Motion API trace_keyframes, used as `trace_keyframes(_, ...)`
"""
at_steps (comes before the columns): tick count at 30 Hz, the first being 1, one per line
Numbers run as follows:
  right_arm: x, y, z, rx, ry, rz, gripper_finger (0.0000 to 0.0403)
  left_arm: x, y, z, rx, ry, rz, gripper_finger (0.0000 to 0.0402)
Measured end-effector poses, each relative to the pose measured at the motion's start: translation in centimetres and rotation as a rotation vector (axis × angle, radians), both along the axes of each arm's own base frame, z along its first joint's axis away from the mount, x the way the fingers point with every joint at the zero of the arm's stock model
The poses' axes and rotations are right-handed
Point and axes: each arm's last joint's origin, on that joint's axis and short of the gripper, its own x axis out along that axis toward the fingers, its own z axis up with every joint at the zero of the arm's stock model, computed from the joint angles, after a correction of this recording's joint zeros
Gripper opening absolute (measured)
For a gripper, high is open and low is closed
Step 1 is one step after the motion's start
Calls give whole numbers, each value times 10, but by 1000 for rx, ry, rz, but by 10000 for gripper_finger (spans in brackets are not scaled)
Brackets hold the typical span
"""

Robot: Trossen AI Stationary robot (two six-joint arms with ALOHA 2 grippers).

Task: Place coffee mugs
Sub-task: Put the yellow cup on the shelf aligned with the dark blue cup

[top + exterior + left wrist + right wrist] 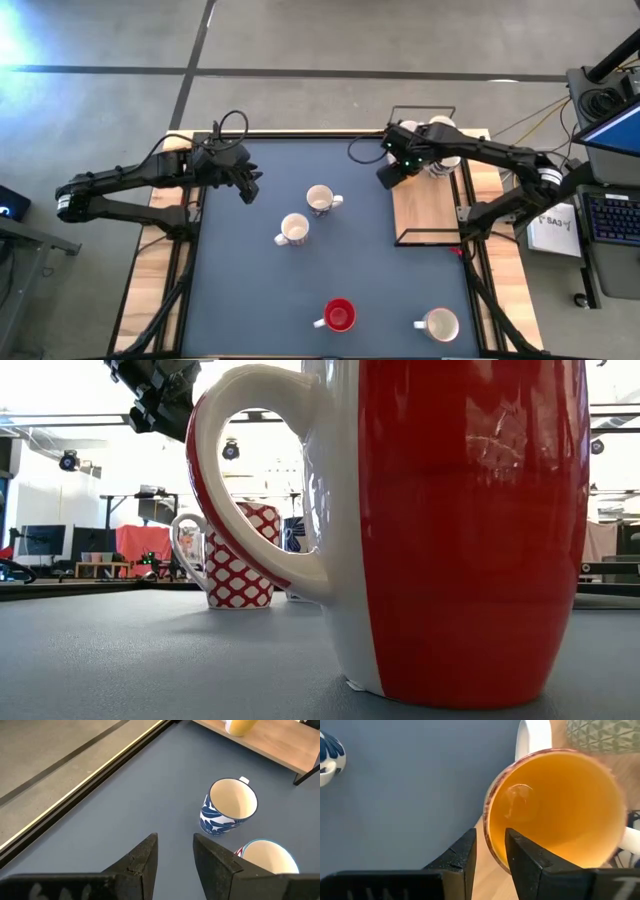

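I have the right gripper (490,852) over the wooden board (425,215) at the table's far right corner, down at the orange mug (555,810). One finger sits inside the rim and one outside, straddling the wall away from the handle. The fingers haven't bitten down yet and only bracket the wall.

The left gripper (175,855) hovers above the table's far left part, fingers apart and empty, pointing toward the blue-patterned mug (227,807).

On the table (240,300), that blue-patterned mug and a red-and-white patterned mug (293,230) stand near the middle, close together but apart. A red mug (339,315) sits at the near edge and a white mug (441,324) at the near right corner. At least two more mugs crowd the board's far end, by the wire frame (425,110) — one with a green pattern (600,735) lies just beside the orange one.

My worries from here:
- A rim pinch on glazed ceramic is thin, so the mug may swing or slip on the lift.
- Its neighbours are close, and a sideways drag could knock one over.
- The wire frame could catch the mug or the wrist on the way out.
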Motion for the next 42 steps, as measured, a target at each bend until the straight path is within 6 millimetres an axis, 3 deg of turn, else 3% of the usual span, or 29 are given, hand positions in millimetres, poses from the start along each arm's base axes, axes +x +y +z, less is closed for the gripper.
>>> trace_keyframes(13,0,-2,-7,-1,48,83,30,0,0,0,-4,-3,4,107)
trace_keyframes(26,-6,-14,-7,-52,82,160,28,0,0,0,-20,-14,21,107)
trace_keyframes(42,-6,-14,-7,-90,117,344,28,0,0,0,-34,-23,34,107)
